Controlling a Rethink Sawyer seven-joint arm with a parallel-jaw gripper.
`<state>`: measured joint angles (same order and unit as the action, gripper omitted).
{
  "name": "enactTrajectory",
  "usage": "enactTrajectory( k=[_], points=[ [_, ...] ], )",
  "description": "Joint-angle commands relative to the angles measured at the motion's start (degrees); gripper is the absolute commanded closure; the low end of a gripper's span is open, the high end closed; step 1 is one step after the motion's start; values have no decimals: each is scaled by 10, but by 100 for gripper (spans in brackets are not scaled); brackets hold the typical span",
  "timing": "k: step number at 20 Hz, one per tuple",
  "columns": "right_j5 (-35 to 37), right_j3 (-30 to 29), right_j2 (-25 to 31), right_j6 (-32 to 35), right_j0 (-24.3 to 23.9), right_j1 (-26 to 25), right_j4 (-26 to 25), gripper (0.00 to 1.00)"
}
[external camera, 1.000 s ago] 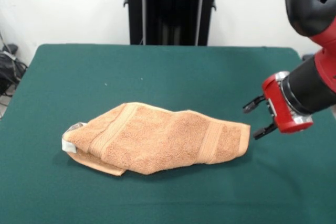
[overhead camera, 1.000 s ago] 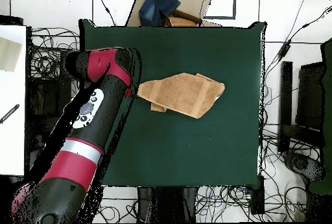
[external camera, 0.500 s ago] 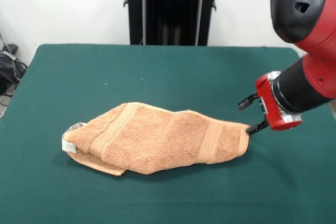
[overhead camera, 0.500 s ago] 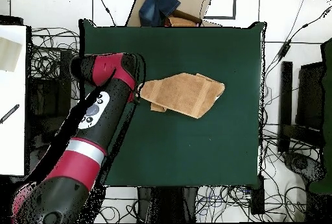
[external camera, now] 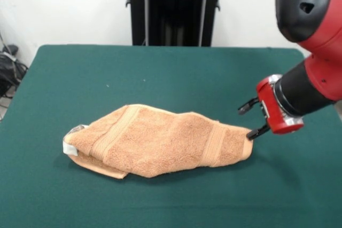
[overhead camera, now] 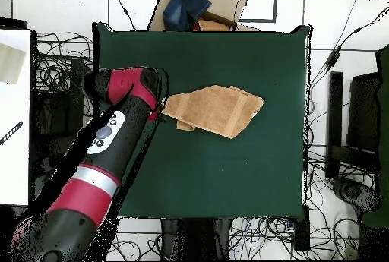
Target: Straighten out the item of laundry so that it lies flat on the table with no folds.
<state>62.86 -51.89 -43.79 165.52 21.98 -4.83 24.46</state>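
Note:
The item of laundry (external camera: 160,142) is an orange-tan towel, folded over itself into a long bundle on the green table (external camera: 160,73). Two woven bands cross it, and a white tag (external camera: 69,147) shows at its left end in the front view. My gripper (external camera: 247,120) is open at the towel's right end, its fingers pointing sideways at the cloth. The lower fingertip (external camera: 251,135) touches the towel's corner and nothing is between the fingers. In the overhead view the towel (overhead camera: 216,109) lies mid-table, and the arm covers the gripper at the towel's left end.
The red and black arm (overhead camera: 106,145) crosses the table's left side in the overhead view. A cardboard box with blue cloth (overhead camera: 194,7) sits past the table's top edge. Cables lie around the table on the floor.
The gripper has moved left toward the towel's right end, from a gap away to touching the corner. The towel has not shifted.

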Motion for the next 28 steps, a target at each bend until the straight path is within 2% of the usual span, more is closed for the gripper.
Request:
enactTrajectory(
  k=[1, 8, 14, 16, 19, 21, 28],
  points=[
    [-35, -22, -28, 234, 29, -40, -2, 0],
    [-24, -14, -34, 237, 32, -46, 11, 0],
    [-16, -17, -9, 203, 24, -35, 8, 0],
    [1, -19, 13, 167, 14, -26, 9, 0],
    [10, -32, 70, 46, -10, 0, -1, 0],
    [4, -39, 86, -5, -13, 9, -18, 0],
    [-6, -59, 108, 3, 0, 23, -40, 0]
  ],
)
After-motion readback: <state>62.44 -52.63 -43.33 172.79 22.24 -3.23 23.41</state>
